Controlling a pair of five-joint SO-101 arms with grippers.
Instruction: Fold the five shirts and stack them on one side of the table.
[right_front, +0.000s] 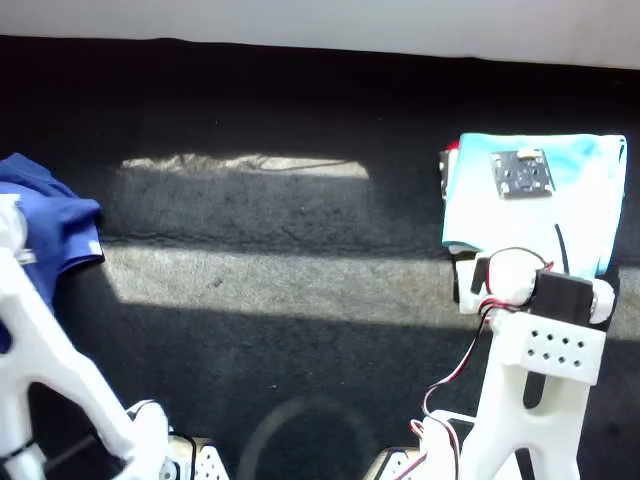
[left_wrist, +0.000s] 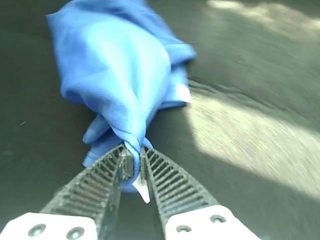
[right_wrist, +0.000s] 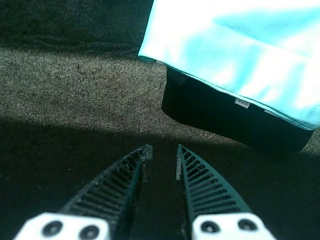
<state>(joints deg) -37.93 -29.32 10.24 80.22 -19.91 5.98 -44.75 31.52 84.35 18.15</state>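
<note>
A crumpled blue shirt lies at the table's far left edge. My left gripper is shut on a twisted corner of that blue shirt, which bunches up just beyond the fingertips. At the right side sits a stack of folded shirts, a light cyan shirt on top. In the right wrist view the cyan shirt rests on a black folded shirt. My right gripper hovers just short of the stack, slightly open, with nothing between its fingers.
The dark carpet-like tabletop has a sunlit band across its middle. The left arm's white link rises at the lower left, and the right arm's white body with red and black wires stands in front of the stack.
</note>
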